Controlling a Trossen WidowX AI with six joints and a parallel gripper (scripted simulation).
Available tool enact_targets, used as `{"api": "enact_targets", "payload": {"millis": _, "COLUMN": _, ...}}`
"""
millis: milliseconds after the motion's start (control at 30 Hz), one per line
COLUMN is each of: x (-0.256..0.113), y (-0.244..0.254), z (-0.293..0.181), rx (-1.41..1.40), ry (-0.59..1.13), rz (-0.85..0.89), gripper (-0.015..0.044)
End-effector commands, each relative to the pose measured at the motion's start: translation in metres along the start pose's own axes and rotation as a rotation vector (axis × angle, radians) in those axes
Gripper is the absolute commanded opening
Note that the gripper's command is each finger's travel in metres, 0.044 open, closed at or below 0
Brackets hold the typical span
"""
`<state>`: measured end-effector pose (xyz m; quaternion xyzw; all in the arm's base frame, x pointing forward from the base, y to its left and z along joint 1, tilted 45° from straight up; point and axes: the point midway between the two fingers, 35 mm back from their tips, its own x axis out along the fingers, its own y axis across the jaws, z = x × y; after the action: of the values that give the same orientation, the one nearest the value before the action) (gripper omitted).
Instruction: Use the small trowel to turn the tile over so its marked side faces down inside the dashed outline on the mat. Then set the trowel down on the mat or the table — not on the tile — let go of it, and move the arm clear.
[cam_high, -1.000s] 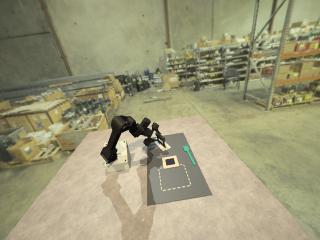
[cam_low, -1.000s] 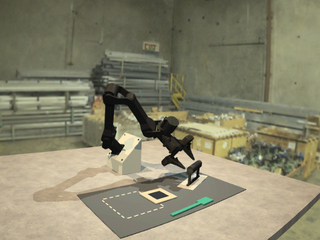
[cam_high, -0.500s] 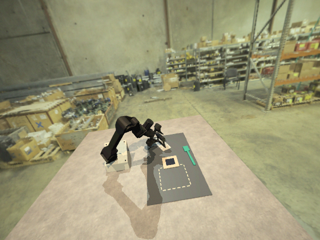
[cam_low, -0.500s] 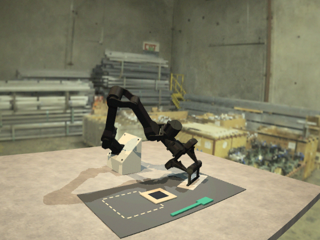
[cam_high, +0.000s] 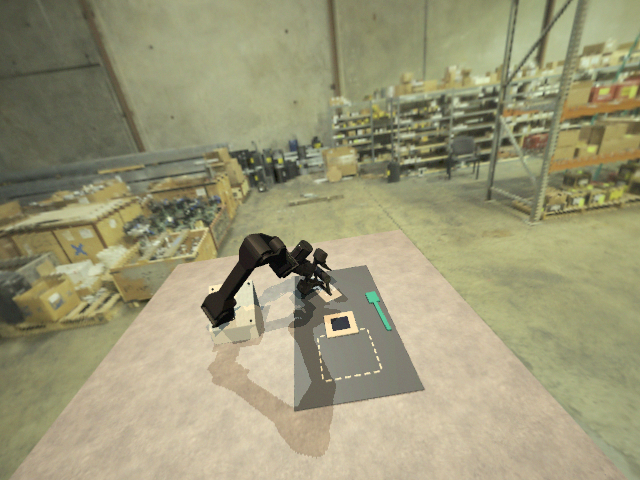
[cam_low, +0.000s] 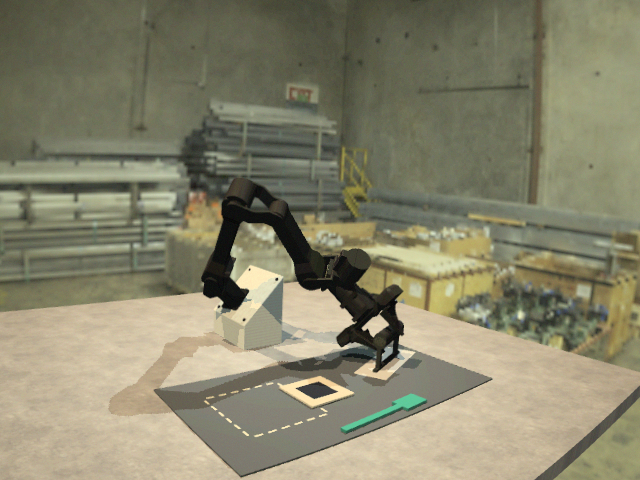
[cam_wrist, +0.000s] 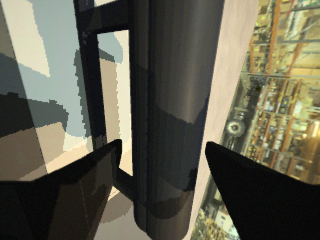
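Note:
The pale tile (cam_high: 340, 323) (cam_low: 316, 389) lies flat with its dark square up, mostly outside the dashed outline (cam_high: 326, 380) (cam_low: 256, 435) and over its far edge. A black-handled tool (cam_low: 378, 361) (cam_wrist: 172, 100) stands on its flat pale plate (cam_low: 369, 372) at the far part of the mat (cam_high: 398, 377) (cam_low: 454, 377). A green flat-bladed tool (cam_high: 381, 312) (cam_low: 374, 418) lies along the mat's side. My gripper (cam_high: 323, 276) (cam_low: 388, 333) (cam_wrist: 164, 145) is open and tilted low around the black handle, with gaps on both sides in the wrist view. Its fingertips are hard to see in the top and exterior views.
The arm's pale angled base block (cam_high: 242, 320) (cam_low: 258, 320) stands on the table (cam_high: 129, 413) (cam_low: 62, 361) beside the mat. The arm reaches from it to the far part of the mat, and its shadow crosses the mat. Warehouse shelves and crates stand beyond the table.

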<state>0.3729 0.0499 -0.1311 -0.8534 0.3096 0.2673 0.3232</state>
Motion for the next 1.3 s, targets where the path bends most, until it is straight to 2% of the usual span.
{"api": "enact_targets", "payload": {"millis": 0, "x": 0.009, "y": 0.002, "z": 0.002, "rx": -0.007, "ry": -0.004, "rz": 0.002, "gripper": 0.0300}}
{"api": "enact_targets", "payload": {"millis": 67, "x": 0.010, "y": 0.002, "z": 0.002, "rx": -0.007, "ry": -0.004, "rz": 0.002, "gripper": 0.0300}}
{"api": "enact_targets", "payload": {"millis": 267, "x": 0.010, "y": 0.002, "z": 0.002, "rx": -0.007, "ry": -0.004, "rz": 0.002, "gripper": 0.0142}}
{"api": "enact_targets", "payload": {"millis": 967, "x": 0.010, "y": 0.002, "z": 0.002, "rx": -0.007, "ry": -0.004, "rz": 0.002, "gripper": 0.0003}}
{"api": "enact_targets", "payload": {"millis": 1267, "x": -0.022, "y": -0.038, "z": 0.001, "rx": -0.003, "ry": -0.002, "rz": 0.002, "gripper": 0.0000}}
